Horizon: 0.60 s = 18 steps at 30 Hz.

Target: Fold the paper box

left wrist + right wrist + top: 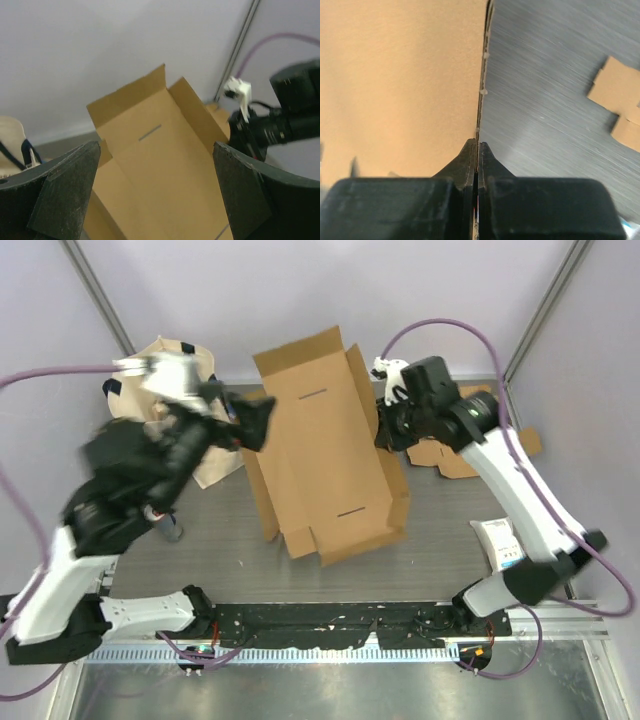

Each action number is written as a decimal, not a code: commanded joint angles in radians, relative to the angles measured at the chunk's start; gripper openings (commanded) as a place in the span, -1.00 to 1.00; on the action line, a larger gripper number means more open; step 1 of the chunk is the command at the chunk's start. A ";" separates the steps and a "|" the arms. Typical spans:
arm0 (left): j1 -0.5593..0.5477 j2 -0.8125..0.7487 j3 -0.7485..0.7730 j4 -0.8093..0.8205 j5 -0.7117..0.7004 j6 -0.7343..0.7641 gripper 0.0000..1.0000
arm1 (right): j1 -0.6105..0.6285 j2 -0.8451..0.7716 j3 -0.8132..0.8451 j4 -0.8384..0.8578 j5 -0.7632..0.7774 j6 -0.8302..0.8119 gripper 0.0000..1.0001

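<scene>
Top external view shows the brown cardboard box (325, 455) held up open and tilted above the grey metal table (210, 565), light and bendy I judge, its right wall pinched in my right gripper (477, 146) while my left gripper (252, 422) gapes empty beside the left wall, whose top edge I'd take.

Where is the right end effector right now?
In the top view, the right end effector is right of centre, pinched shut on the right wall of the cardboard box.
</scene>
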 commanded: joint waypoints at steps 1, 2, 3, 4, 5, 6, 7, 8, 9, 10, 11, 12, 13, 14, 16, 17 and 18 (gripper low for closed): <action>0.097 0.171 -0.040 -0.129 0.034 -0.009 0.99 | -0.080 0.189 0.050 -0.059 0.068 -0.152 -0.96; 0.152 0.194 -0.025 -0.152 0.128 -0.070 0.99 | -0.092 0.268 0.107 -0.067 0.141 -0.152 -0.97; 0.171 0.218 -0.011 -0.152 0.161 -0.089 0.99 | -0.117 0.317 0.142 -0.090 0.184 -0.154 -0.97; 0.180 0.235 -0.012 -0.146 0.177 -0.100 0.99 | -0.126 0.356 0.180 -0.123 0.285 -0.155 -0.97; 0.184 0.237 -0.018 -0.125 0.192 -0.118 0.99 | -0.131 0.396 0.228 -0.178 0.345 -0.151 -0.96; 0.185 0.234 -0.033 -0.112 0.206 -0.117 0.99 | -0.128 0.393 0.225 -0.180 0.388 -0.151 -0.97; 0.185 0.219 -0.040 -0.100 0.224 -0.109 0.99 | -0.128 0.382 0.219 -0.174 0.410 -0.151 -0.97; 0.185 0.209 -0.049 -0.077 0.232 -0.099 0.99 | -0.128 0.360 0.208 -0.152 0.407 -0.149 -0.97; 0.185 0.200 -0.061 -0.066 0.226 -0.096 0.99 | -0.129 0.311 0.204 -0.133 0.396 -0.145 -0.97; 0.187 0.191 -0.067 -0.057 0.226 -0.094 1.00 | -0.128 0.280 0.199 -0.113 0.384 -0.154 -0.97; 0.193 0.177 -0.069 -0.043 0.226 -0.095 0.99 | -0.128 0.255 0.190 -0.096 0.322 -0.177 -0.97; 0.194 0.171 -0.073 -0.040 0.231 -0.100 0.99 | -0.120 0.213 0.187 -0.093 0.316 -0.200 -0.97; 0.194 0.166 -0.080 -0.034 0.234 -0.105 0.99 | -0.107 0.197 0.185 -0.092 0.312 -0.218 -0.96; 0.196 0.151 -0.087 -0.016 0.244 -0.105 0.99 | -0.100 0.186 0.185 -0.105 0.274 -0.267 -0.96; 0.197 0.143 -0.113 0.000 0.275 -0.106 0.99 | -0.096 0.168 0.179 -0.122 0.228 -0.307 -0.97; 0.202 0.142 -0.122 0.015 0.293 -0.108 0.99 | -0.096 0.168 0.163 -0.136 0.208 -0.357 -0.97; 0.208 0.145 -0.139 0.021 0.315 -0.112 0.99 | -0.096 0.165 0.150 -0.138 0.215 -0.373 -0.96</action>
